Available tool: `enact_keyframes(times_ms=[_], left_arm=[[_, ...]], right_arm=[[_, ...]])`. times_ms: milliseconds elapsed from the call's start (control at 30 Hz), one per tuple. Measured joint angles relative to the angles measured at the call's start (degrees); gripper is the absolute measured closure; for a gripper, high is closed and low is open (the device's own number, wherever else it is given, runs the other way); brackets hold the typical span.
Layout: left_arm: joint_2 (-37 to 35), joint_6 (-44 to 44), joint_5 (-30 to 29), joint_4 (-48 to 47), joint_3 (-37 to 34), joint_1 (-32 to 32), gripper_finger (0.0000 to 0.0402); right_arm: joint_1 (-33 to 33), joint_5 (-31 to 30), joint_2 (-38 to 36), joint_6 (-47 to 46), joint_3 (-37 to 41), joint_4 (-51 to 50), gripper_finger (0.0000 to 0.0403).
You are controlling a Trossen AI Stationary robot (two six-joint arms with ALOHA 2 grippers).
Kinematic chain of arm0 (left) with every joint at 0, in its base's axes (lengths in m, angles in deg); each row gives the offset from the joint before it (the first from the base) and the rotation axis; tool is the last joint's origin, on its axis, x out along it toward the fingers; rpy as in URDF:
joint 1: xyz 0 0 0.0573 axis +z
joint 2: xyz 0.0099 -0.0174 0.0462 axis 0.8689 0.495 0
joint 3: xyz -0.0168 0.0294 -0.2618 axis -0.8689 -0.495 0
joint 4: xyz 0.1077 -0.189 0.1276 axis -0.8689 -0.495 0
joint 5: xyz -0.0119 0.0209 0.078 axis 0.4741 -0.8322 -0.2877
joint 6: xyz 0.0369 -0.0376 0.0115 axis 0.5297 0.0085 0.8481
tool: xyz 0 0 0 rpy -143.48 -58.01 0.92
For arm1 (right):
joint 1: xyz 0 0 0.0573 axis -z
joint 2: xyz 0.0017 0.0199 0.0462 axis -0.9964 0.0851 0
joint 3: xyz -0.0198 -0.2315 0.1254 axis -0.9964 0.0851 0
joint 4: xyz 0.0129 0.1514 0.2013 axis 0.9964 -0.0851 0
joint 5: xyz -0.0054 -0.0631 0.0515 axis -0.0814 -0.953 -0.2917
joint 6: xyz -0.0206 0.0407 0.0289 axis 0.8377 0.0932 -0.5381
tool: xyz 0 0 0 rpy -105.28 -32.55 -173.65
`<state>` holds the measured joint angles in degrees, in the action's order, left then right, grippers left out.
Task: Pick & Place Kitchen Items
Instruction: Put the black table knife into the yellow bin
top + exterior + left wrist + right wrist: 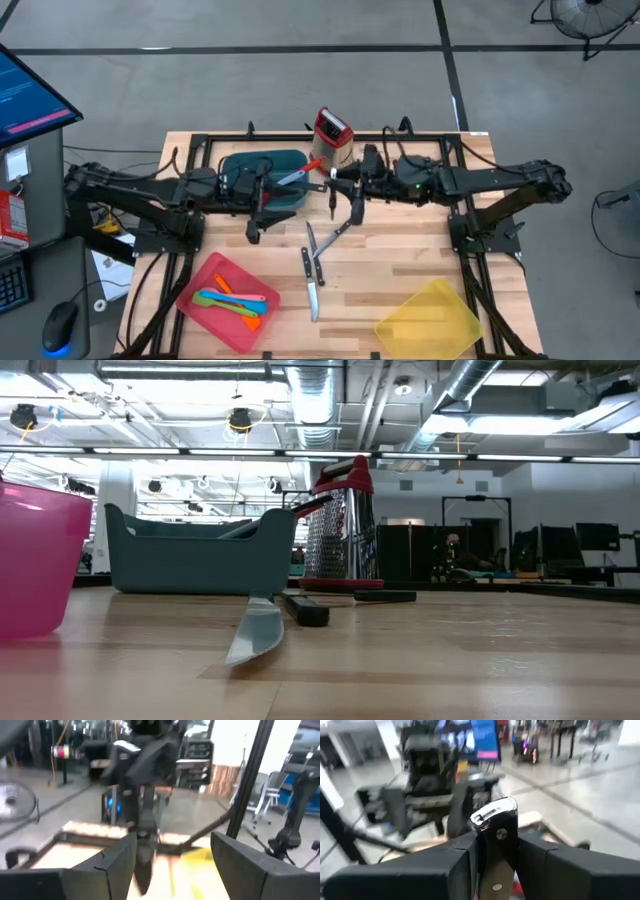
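My right gripper (337, 183) (495, 850) hovers over the middle of the table, beside the teal tray (250, 168), and is shut on a black-handled steel knife (496, 827). My left gripper (268, 205) (172, 855) is open, level, and faces it from the table's left with nothing between its fingers. Three more knives (313, 262) lie flat on the wood near the table's middle. A knife with a red handle (305, 170) and a grey-blue blade rests in the teal tray. Small coloured plastic utensils (232, 302) lie in the red tray (205, 275). My right gripper pinches the knife's black riveted handle (497, 837) between its two fingers, which lie across it. The steel butt end (492, 812) sticks out above the fingers. The blade (144, 867) hangs down below the gripper, roughly upright, over the table.
The steel box grater with a red top (332, 133) (342, 525) stands at the far edge, just behind my right gripper. A yellow tray (430, 320) sits at the near right corner. Bare wood lies between the knives and the yellow tray.
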<state>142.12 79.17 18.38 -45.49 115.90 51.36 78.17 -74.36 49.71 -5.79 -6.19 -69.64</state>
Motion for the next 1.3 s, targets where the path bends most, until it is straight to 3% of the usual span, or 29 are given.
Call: enact_keyframes(times_ms=[333, 800, 1100, 1300], left_arm=[[-4.06, -9.12, -0.37, -12.79, -0.04, -0.45, 0.02], [-5.91, -9.79, -0.62, -13.76, -0.07, -2.66, 0.0233], [-5.89, -9.79, -0.56, -13.76, -0.07, -4.36, 0.0239], [-5.89, -9.79, -0.53, -13.78, -0.07, -4.66, 0.0239]], right_arm=[[-0.87, 0.56, -0.05, -16.07, 0.0, -25.98, 0.0316], [-3.01, 10.44, -0.03, -52.52, 0.0, -58.09, 0.0316], [-14.47, 11.93, -0.03, -62.97, 0.0, -61.03, 0.0316], [-25.13, 10.3, 3.08, -55.41, 0.0, -56.92, 0.0316]])
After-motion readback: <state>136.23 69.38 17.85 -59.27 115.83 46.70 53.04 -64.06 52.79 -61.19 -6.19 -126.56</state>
